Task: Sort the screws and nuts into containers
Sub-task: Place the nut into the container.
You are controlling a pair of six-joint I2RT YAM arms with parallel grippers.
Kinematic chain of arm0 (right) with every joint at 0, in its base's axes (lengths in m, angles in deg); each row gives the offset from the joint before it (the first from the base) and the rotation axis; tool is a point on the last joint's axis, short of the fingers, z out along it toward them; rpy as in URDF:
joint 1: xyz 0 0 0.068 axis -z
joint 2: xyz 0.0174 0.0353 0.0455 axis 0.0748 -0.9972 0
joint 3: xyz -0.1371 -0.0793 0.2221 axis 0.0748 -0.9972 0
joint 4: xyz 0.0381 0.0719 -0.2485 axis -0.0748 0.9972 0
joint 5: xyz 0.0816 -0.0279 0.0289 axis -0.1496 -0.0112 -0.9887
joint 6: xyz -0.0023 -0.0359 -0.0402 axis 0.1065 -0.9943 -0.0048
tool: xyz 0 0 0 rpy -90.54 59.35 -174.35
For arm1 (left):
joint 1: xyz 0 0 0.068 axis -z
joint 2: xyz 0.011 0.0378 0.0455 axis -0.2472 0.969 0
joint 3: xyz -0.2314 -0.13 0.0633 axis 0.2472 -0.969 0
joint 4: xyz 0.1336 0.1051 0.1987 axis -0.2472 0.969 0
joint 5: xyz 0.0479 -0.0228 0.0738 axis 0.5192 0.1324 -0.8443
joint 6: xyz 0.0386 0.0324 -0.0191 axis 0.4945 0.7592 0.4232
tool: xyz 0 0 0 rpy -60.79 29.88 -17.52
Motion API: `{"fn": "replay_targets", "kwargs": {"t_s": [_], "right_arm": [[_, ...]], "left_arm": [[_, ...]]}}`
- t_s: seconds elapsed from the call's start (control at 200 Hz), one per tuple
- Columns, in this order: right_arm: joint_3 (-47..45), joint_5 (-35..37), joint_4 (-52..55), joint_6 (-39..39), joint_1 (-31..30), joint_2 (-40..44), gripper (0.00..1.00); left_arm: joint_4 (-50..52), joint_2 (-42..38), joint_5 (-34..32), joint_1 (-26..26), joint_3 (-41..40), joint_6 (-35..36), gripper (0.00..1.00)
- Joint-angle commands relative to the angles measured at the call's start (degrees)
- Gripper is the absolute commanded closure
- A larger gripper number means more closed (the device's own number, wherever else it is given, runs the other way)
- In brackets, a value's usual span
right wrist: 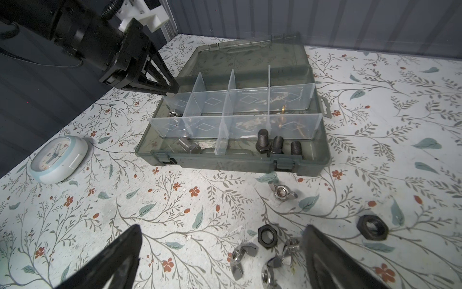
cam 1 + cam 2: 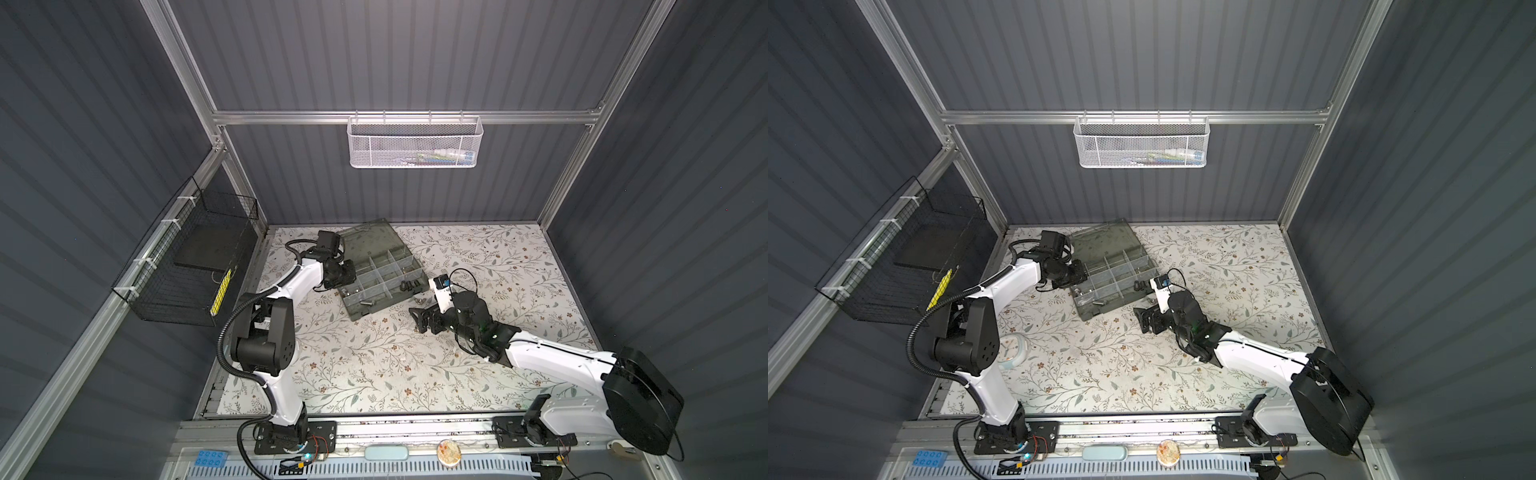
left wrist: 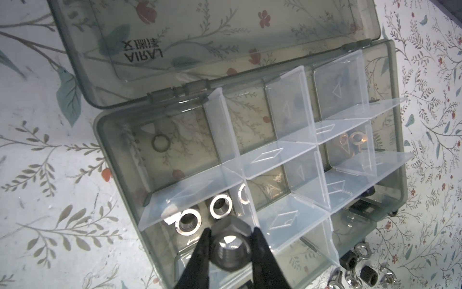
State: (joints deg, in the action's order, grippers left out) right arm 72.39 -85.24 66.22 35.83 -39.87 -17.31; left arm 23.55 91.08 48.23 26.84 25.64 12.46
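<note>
Compartments [image 3: 275, 155] hold silver nuts [image 3: 188, 222], black screws [image 1: 277, 145], left fingers [image 3: 200, 257] grip nut [image 3: 231, 247], right fingers [image 1: 117, 255] wide

- Organizer case [image 2: 376, 272] [image 2: 1113, 276], contents: mere specks in both top views; screw or nut cannot be told.
- Loose nuts [image 1: 267, 236], just right of the case: some partly hidden behind a finger [image 1: 332, 260] of the right gripper [image 1: 222, 230].
- Wing nuts [image 3: 350, 281]: cropped by the picture's edge.
- Brass pieces [image 3: 355, 137]: blurred behind translucent dividers [image 3: 295, 110]; shape unclear.
- White mesh basket [image 2: 413, 141], far wall: contents indistinct.
- Round white dial [image 2: 1014, 353]: half-covered by the left arm [image 2: 1017, 276].
</note>
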Motion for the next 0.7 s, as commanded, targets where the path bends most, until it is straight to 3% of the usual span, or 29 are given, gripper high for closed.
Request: {"fn": "replay_targets", "kwargs": {"t_s": [0.0,0.45,0.695], "right_arm": [[0.77,1.46,-0.24,-0.77,-0.22,1.71,0.01],[0.46,2.51,-0.14,-0.78,-0.22,2.73,0.01],[0.37,3.35,-0.07,-0.92,-0.22,2.76,0.01]], "left_arm": [[0.95,1.96,2.25,-0.53,-0.39,-0.10,0.73],[1.22,3.50,5.39,-0.82,0.17,-0.13,0.66],[-0.84,0.95,7.54,-0.85,-0.62,0.30,0.52]]}}
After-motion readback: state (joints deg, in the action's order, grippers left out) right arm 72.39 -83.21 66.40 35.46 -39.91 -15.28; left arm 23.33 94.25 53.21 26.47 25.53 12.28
